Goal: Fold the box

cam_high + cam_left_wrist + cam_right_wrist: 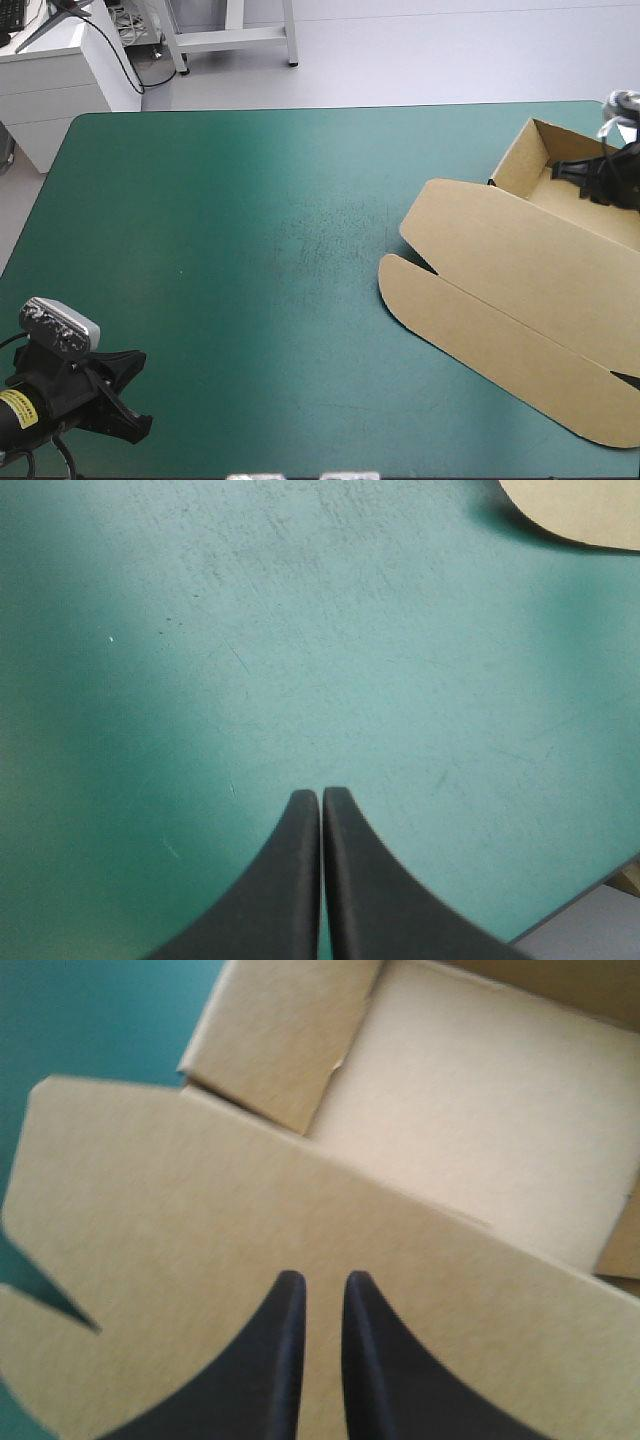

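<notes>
We see the brown cardboard box (520, 290) on the right side of the teal-green table cover (250, 250). It is an open tray at the far right, with its lid lying flat toward us. Our left gripper (321, 795) is over bare cover at the near left corner, jaws pressed together. Our right gripper (318, 1280) is over the box, jaws nearly touching with only a thin slit between them.

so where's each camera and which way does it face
high view: above and behind, looking down on teal-green table cover and brown cardboard box; black left tool, black right tool show.
left wrist view: over left tool, facing bare cover, box edge ahead.
right wrist view: over right tool, facing the box's lid and tray.
all share the box.
</notes>
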Motion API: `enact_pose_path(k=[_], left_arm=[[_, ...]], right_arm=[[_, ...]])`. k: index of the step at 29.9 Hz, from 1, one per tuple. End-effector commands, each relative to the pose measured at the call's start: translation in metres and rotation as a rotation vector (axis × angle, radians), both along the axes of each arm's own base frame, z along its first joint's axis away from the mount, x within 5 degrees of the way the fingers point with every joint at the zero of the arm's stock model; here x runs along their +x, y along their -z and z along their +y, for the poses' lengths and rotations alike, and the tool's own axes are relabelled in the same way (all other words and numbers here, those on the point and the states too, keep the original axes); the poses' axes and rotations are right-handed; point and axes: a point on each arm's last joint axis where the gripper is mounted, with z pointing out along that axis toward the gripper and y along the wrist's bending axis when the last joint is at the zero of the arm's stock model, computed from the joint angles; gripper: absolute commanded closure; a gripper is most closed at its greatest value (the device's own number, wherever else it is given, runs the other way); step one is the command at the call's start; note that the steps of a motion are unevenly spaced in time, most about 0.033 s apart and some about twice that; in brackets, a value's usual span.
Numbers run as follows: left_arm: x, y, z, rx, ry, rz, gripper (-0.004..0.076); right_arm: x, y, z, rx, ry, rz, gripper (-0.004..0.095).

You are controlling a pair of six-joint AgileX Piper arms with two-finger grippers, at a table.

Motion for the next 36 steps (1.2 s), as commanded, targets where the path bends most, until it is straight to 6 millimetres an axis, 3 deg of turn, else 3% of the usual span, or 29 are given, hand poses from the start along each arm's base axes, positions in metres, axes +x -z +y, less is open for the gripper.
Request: enact_pose_path(k=[1, 5, 8, 14, 18, 26, 36], left_arm=[[0.002, -0.009, -0.002, -0.027, 0.003, -0.043, 0.0732], [-0.002, -0.006, 0.001, 0.002, -0.002, -0.010, 0.0732], [-0.008, -0.012, 0.004, -0.036, -0.009, -0.097, 0.0732], [-0.031, -0.017, 0.013, -0.090, -0.014, -0.229, 0.0732], [-0.043, -0.003, 0.018, -0.108, -0.017, -0.269, 0.0732], [-0.050, 0.036, 0.023, -0.118, -0.037, -0.357, 0.0732], [-0.049, 0.066, 0.023, -0.131, -0.041, -0.373, 0.0732]], right_arm=[[-0.037, -0.017, 0.036, -0.033, -0.117, -0.125, 0.0907], [-0.072, -0.009, 0.065, -0.056, -0.249, -0.197, 0.0908], [-0.098, 0.000, 0.077, -0.121, -0.366, -0.294, 0.0908], [-0.146, 0.029, 0.079, -0.122, -0.382, -0.413, 0.0908], [-0.169, 0.050, 0.078, -0.118, -0.375, -0.438, 0.0908], [-0.199, 0.082, 0.074, -0.131, -0.342, -0.551, 0.0908], [-0.224, 0.111, 0.070, -0.136, -0.300, -0.693, 0.0927]])
